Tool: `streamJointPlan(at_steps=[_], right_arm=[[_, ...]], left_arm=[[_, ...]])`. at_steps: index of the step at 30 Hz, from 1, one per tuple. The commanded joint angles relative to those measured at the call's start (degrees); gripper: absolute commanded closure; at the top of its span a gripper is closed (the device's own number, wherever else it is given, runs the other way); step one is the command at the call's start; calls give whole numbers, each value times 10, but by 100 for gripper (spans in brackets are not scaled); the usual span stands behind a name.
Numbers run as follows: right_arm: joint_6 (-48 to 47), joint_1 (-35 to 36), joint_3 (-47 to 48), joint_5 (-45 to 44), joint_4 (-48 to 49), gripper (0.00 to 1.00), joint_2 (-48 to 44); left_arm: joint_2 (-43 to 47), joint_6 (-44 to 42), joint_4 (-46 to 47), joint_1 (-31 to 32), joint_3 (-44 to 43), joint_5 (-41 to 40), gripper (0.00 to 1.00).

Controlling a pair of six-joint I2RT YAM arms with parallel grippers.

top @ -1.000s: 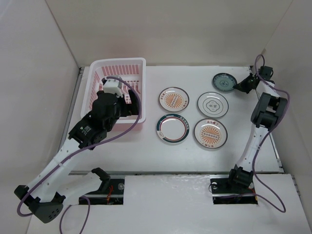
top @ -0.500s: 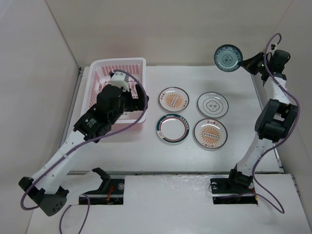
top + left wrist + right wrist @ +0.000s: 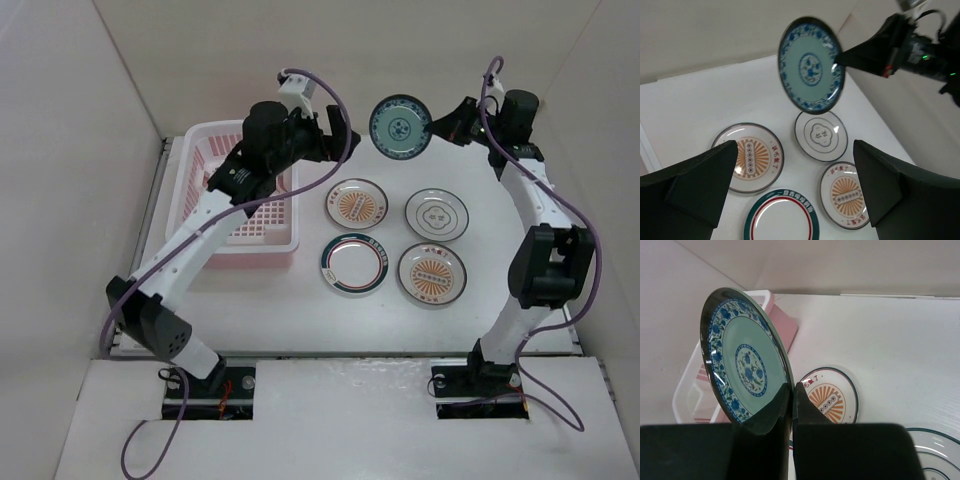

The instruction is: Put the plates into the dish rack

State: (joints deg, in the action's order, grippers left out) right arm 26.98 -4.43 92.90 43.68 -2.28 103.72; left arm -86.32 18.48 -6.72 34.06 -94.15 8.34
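- Teal plate (image 3: 399, 126): small, blue-patterned. It is in the air above the far part of the counter (image 3: 300, 300), tilted with its face turned upward. It is well apart from the dish rack (image 3: 245, 246).
- Right claw (image 3: 791, 388): pinched shut on the teal plate's rim, with only the fingertips bearing.
- Left claw (image 3: 347, 137): jaws wide and holding nothing. It faces the plate and is near it but apart from it.
- Dish rack: pink and sitting on the left of the counter. No plate shows in it.
- Counter stock: two orange sunburst plates (image 3: 357, 203) (image 3: 431, 273), one grey-rimmed plate (image 3: 436, 213) and one green-rimmed plate (image 3: 353, 264), all lying flat.
- Hazard, grip: the hold on the rim is thin, so the plate may pivot or slide out if it is jolted.
- Hazard, hand-over (this looks like the step in hand): if the right claw releases before the left has closed, the plate would drop onto the plates below.
- Hazard, approach: an off-line open finger could knock the plate's edge and twist it loose.
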Motion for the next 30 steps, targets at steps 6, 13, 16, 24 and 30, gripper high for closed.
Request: streamJointPlan(at_steps=[6, 13, 16, 24, 30], right_arm=[[-21, 17, -8, 60, 42, 100, -62], [-20, 56, -19, 78, 53, 100, -63], [-20, 70, -25, 78, 58, 100, -63], [3, 81, -25, 90, 85, 100, -69], [30, 92, -36, 115, 126, 100, -74]], left_arm=[[-79, -23, 54, -50, -36, 79, 2], [-111, -12, 67, -62, -65, 140, 7], [-111, -2, 100, -67, -53, 167, 7], [-128, 31, 142, -78, -26, 207, 34], [-139, 31, 142, -78, -26, 212, 41]])
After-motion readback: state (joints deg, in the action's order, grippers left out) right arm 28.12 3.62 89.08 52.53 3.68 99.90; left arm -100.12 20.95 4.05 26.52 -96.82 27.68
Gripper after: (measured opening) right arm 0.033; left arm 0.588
